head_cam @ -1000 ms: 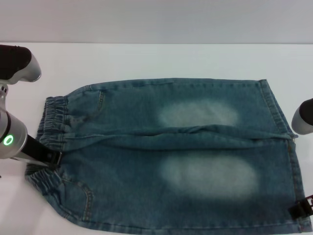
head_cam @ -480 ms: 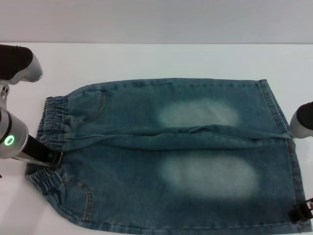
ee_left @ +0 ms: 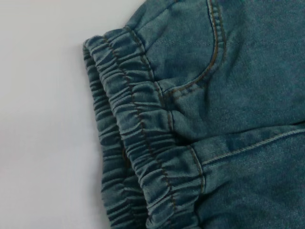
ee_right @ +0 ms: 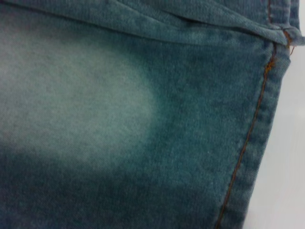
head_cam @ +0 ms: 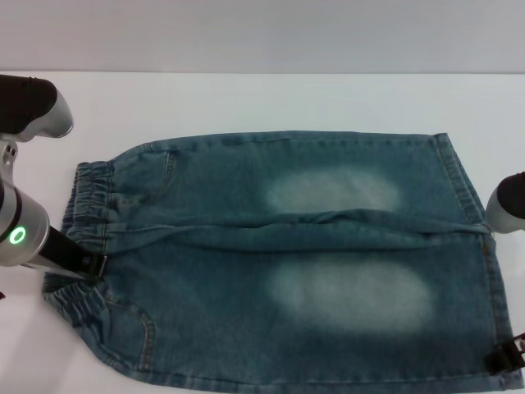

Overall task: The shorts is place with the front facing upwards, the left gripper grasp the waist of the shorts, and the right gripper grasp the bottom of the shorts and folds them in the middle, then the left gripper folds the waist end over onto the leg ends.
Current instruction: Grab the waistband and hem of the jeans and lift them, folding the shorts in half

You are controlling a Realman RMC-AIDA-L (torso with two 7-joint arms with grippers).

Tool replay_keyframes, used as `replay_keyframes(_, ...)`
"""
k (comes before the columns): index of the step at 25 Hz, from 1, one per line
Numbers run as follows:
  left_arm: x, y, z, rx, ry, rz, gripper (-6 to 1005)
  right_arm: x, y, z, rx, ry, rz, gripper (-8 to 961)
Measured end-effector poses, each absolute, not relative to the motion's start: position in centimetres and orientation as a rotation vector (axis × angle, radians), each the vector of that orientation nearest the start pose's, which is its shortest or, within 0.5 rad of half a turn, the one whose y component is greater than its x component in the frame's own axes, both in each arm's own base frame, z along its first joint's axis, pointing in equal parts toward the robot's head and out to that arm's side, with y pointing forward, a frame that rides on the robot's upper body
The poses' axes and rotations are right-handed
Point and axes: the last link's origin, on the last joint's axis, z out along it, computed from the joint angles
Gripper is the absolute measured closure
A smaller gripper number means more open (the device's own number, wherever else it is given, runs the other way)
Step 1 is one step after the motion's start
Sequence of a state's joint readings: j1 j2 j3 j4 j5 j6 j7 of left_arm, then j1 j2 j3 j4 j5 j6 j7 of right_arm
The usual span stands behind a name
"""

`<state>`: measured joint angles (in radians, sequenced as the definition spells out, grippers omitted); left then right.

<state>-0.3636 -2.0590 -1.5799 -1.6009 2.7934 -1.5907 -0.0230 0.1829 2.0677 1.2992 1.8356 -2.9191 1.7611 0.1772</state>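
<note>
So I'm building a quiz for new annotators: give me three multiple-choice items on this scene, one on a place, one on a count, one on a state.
1. Where is the left hand?
A. at the waist of the shorts
B. at the leg hems
C. above the pale patches

2. How many pale faded patches show on the shorts?
A. one
B. two
C. four

3. How do the shorts lie?
A. folded in half
B. spread flat
C. bunched in a heap

Answers: 1 A, its black tip sits at the ruffled waist of the shorts; 2 B, one per leg; 3 B, both legs lie open side by side on the table.
</note>
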Motion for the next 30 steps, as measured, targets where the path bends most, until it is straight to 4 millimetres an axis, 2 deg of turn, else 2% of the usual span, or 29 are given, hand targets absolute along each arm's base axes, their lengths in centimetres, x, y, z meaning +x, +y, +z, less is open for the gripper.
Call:
replay_keyframes(13,-22.23,31.0,1.78,-2.027,-1.427,0.524,971,21.83,24.29,0.13,-1.986,1.389,-0.748,478)
replay_keyframes(19,-22.27,30.99,1.79,-2.026,-1.428,0.523,971,22.22,24.33,-0.03,-1.986,1.389,-0.776,709)
replay_keyframes(30,-22.38,31.04,1.75,-2.024,-1.43,0.526,971,22.36,24.38,0.07,-1.984,1.384,-0.783,922)
